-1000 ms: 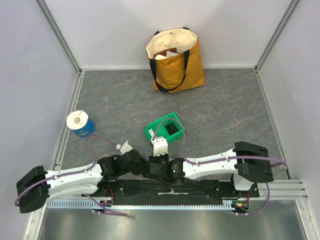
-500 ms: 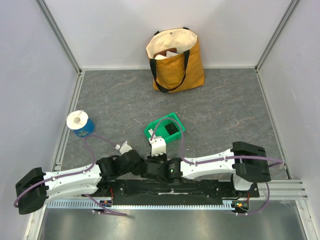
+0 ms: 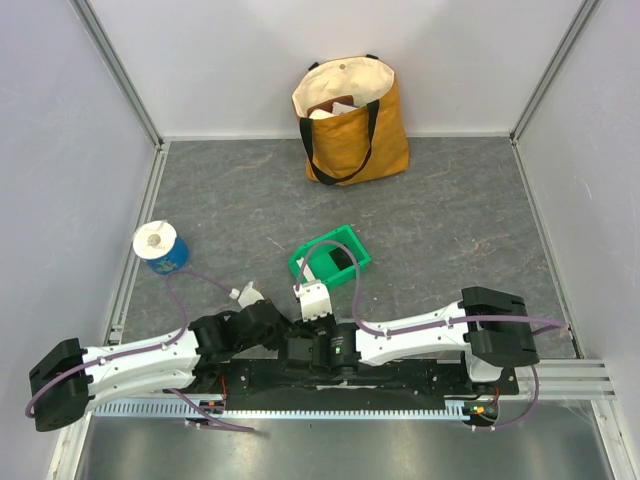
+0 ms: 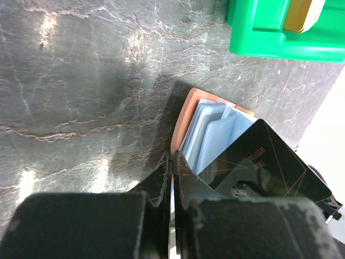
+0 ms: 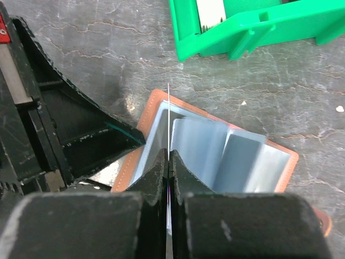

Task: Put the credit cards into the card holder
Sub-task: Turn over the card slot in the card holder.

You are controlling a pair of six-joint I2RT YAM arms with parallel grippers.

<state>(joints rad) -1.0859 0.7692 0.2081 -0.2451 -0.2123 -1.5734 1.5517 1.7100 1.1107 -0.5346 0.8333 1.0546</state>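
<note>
The card holder (image 5: 215,145) lies open on the grey table, with a terracotta rim and blue-grey pockets; it also shows in the left wrist view (image 4: 210,135). My left gripper (image 4: 172,156) is shut on the holder's left edge. My right gripper (image 5: 168,154) is shut on a dark credit card (image 4: 259,162) with gold lettering. In the right wrist view the card is edge-on (image 5: 168,108), with its tip at the holder's leftmost pocket. In the top view both wrists hide the holder. A white flat thing (image 5: 210,11) lies in the green bin; I cannot tell whether it is a card.
A green plastic bin (image 3: 330,258) stands just beyond the grippers. A yellow tote bag (image 3: 350,120) stands against the back wall. A blue roll with a white top (image 3: 160,247) stands at the left wall. Walls enclose the table on three sides.
My right wrist has moved left and towards the near edge, closing on the left gripper. The left arm has shifted slightly.
</note>
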